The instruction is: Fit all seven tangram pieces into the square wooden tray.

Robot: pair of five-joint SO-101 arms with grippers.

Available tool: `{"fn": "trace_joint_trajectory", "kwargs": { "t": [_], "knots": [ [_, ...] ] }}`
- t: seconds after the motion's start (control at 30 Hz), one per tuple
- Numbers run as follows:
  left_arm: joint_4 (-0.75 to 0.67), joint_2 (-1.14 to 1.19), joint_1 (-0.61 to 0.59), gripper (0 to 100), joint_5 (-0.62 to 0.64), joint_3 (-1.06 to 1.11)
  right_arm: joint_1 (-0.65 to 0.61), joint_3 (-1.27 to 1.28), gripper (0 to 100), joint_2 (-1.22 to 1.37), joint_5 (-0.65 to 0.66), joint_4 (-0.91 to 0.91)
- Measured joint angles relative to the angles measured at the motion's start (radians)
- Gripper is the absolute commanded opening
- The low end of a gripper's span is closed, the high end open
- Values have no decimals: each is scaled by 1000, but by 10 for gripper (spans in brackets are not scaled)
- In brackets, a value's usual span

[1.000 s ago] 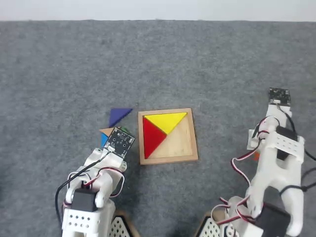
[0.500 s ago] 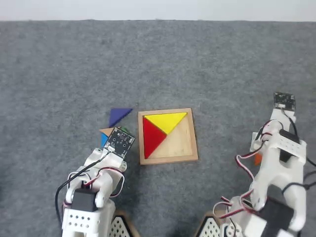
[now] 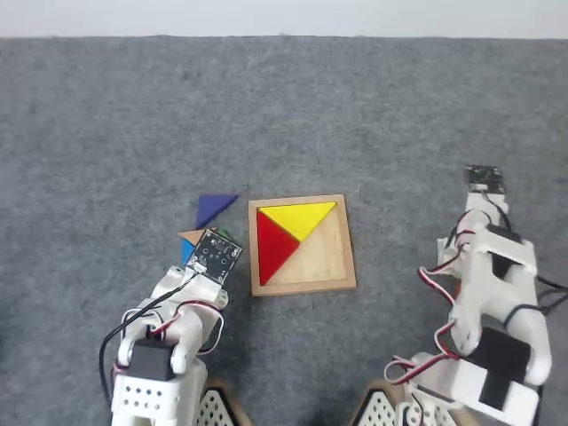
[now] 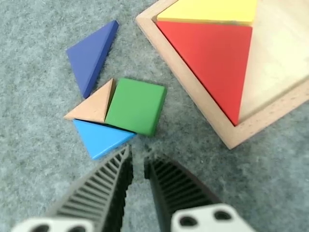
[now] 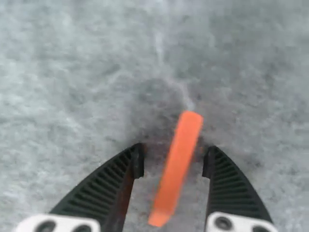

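Observation:
The square wooden tray [image 3: 303,280] lies mid-table with a yellow triangle [image 3: 300,217] and a red triangle [image 3: 273,243] set in it. Just left of it lie a dark blue triangle [image 4: 91,55], a tan triangle [image 4: 94,104], a green square [image 4: 136,105] and a light blue triangle [image 4: 101,137]. My left gripper [image 4: 137,157] hovers close to the light blue triangle, its fingers almost together and holding nothing. Far right of the tray, my right gripper [image 5: 175,160] is open, with an orange piece [image 5: 177,162] on edge between its fingers and a gap on each side.
Grey carpet covers the whole table. The left arm [image 3: 216,255] stands by the tray's near left corner, over part of the loose pieces. The right arm [image 3: 486,253] stands well to the right. A white wall strip runs along the far edge.
The right arm swung slightly outward, then back toward the tray side, its wrist ending a little farther left. The left arm and all pieces by the tray stayed put.

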Motion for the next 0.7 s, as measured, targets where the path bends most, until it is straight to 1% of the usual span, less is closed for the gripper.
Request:
{"fn": "trace_joint_trajectory", "kwargs": {
  "t": [0.13, 0.2, 0.33, 0.43, 0.53, 0.63, 0.7],
  "knots": [
    [0, 0, 0, 42, 0, 0, -18, 0, 191, 0, 0, 0],
    [0, 0, 0, 42, 0, 0, -28, -2, 191, -14, 0, 32],
    [0, 0, 0, 42, 0, 0, -126, 0, 191, -84, -31, 126],
    [0, 0, 0, 42, 0, 0, -161, 17, 191, -133, -63, 133],
    [0, 0, 0, 42, 0, 0, -146, 51, 191, -175, -74, 133],
    [0, 0, 0, 42, 0, 0, -89, 101, 190, -252, -72, 133],
    [0, 0, 0, 42, 0, 0, -52, 166, 190, -327, -38, 133]
  ]
}}
